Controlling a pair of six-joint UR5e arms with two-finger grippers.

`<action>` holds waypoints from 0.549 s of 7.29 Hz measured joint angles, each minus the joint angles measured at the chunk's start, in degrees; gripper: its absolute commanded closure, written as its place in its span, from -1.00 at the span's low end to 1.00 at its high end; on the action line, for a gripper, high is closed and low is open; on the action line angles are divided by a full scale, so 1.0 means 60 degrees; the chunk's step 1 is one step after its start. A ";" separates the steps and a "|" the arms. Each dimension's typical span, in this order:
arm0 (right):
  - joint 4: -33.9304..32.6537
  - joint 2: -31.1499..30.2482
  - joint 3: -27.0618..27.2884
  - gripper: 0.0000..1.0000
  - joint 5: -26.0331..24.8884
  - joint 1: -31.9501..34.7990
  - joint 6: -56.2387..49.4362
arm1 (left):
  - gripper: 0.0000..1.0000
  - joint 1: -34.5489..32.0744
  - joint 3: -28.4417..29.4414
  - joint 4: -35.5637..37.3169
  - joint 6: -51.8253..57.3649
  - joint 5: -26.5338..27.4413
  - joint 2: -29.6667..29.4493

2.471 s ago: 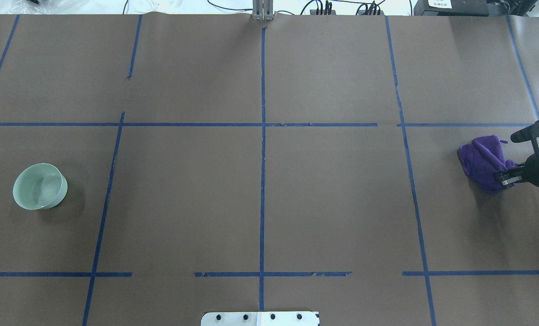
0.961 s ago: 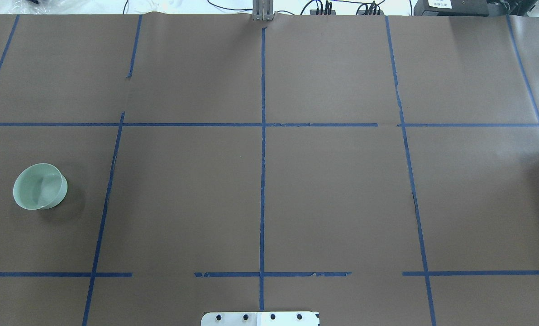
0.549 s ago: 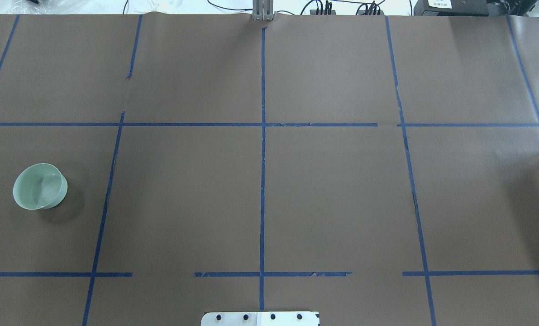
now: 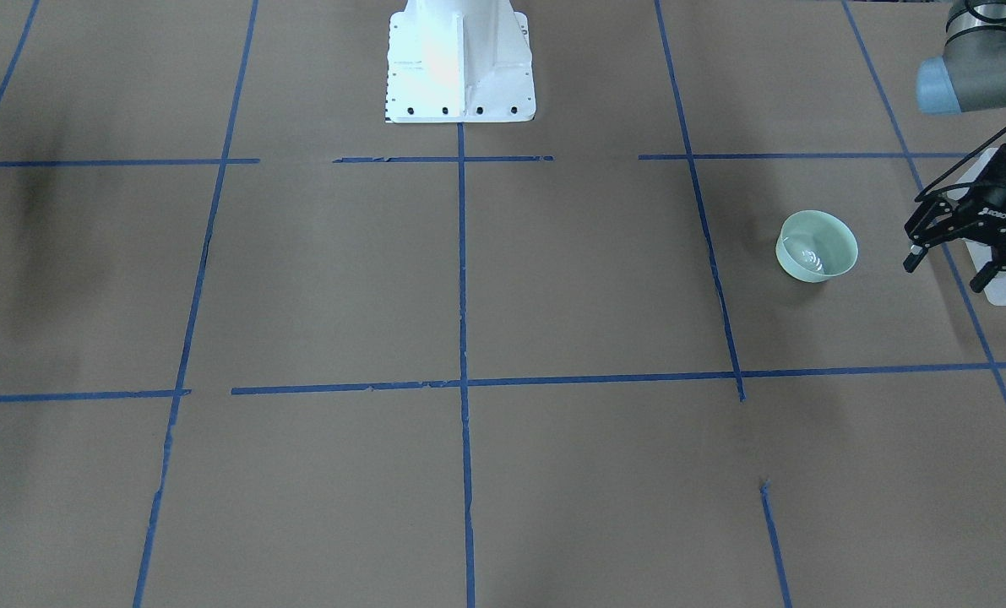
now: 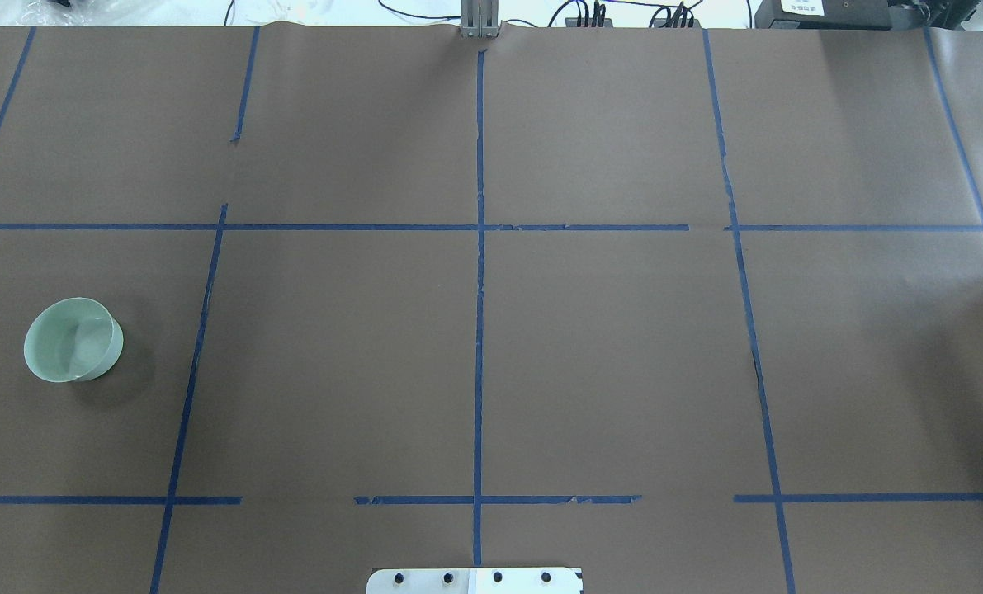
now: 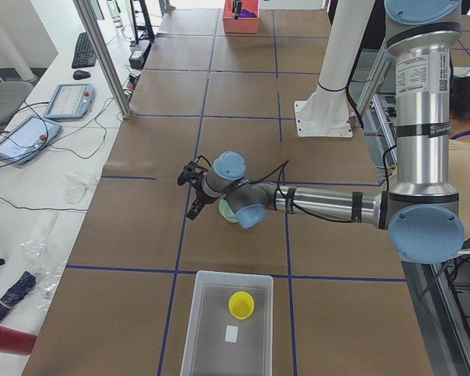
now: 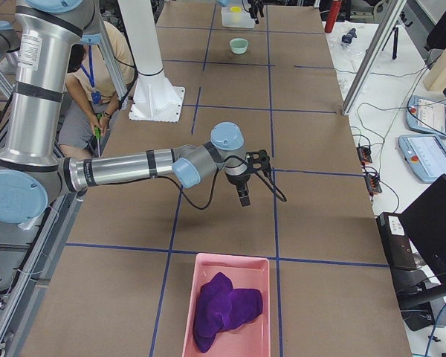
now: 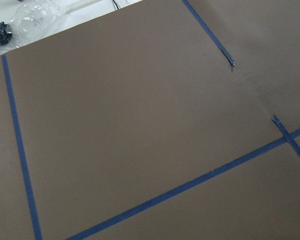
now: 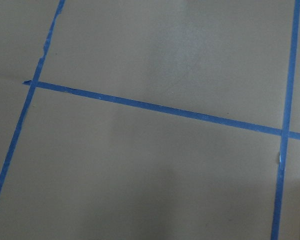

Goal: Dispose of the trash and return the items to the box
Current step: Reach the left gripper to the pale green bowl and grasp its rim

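Note:
The pale mint-green bowl (image 5: 73, 339) stands upright on the brown table at my left; it also shows in the front view (image 4: 816, 246) and far off in the right side view (image 7: 239, 45). My left gripper (image 4: 943, 272) is open and empty, hovering between the bowl and the frosted white box (image 6: 211, 313). In the left side view the left arm partly hides the bowl (image 6: 226, 210). The yellow cup (image 6: 240, 305) stands inside the box. My right gripper (image 7: 244, 195) hangs over the table; I cannot tell whether it is open or shut.
A pink bin (image 7: 264, 312) holding a purple cloth (image 7: 227, 309) sits at the table's right end. The robot's white base (image 4: 459, 59) stands mid-table on its near side. Blue tape lines cross the brown paper. Cables and tablets lie beyond the far edge.
The right gripper, which held the purple cloth at the overhead view's right edge, has left that view along with the cloth. The bowl has not moved.

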 measured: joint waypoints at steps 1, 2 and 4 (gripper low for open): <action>0.0140 -0.0002 0.0002 -1.00 -0.0127 -0.0168 0.0162 | -0.63 0.0597 0.0257 -0.0748 -0.0555 0.0354 0.0226; 0.0197 -0.0002 0.0002 -1.00 -0.0174 -0.0238 0.0221 | -0.62 0.1062 0.0467 -0.1313 -0.0883 0.0556 0.0430; 0.0223 0.0006 0.0002 -1.00 -0.0211 -0.0265 0.0227 | 0.65 0.1790 0.0690 -0.1786 -0.1103 0.0787 0.0639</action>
